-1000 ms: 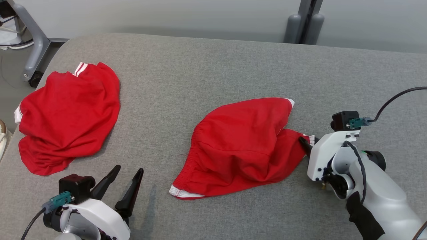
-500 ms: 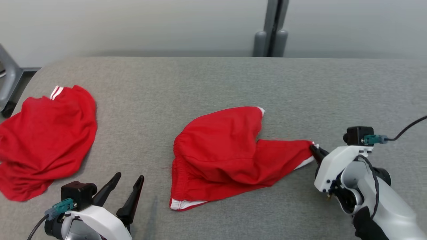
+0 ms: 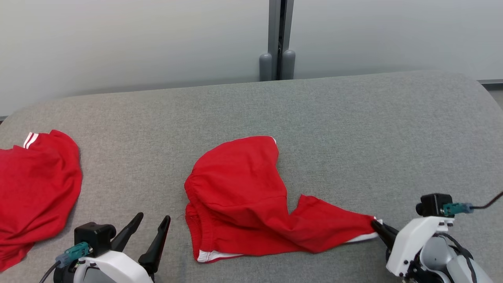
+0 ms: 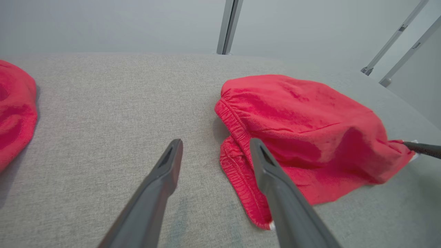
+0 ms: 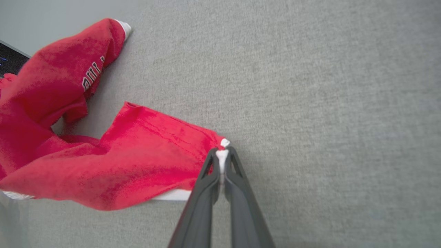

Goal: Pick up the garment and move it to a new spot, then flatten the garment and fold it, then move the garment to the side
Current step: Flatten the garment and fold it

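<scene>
The garment (image 3: 235, 188) is a pair of red shorts with white trim, lying crumpled in the middle of the grey padded table (image 3: 353, 129). My right gripper (image 3: 375, 225) is shut on the white-trimmed corner of one leg, which is drawn out in a taut point to the right. The right wrist view shows the same pinch: right gripper (image 5: 221, 151) closed on the garment (image 5: 137, 151). My left gripper (image 3: 153, 217) is open near the table's front edge, left of the waistband, holding nothing. In the left wrist view the left gripper (image 4: 215, 142) stands just beside the garment (image 4: 303, 117).
A second red garment (image 3: 35, 184) with white stripes lies crumpled at the table's left end and also appears in the left wrist view (image 4: 13, 103). A grey post (image 3: 277, 39) stands against the pale wall behind the table. Bare grey surface lies to the right and behind.
The head camera has swung right. My right gripper has shut on the leg's corner and pulled it rightward, stretching that leg out. The left gripper stays open but has moved a little to the right.
</scene>
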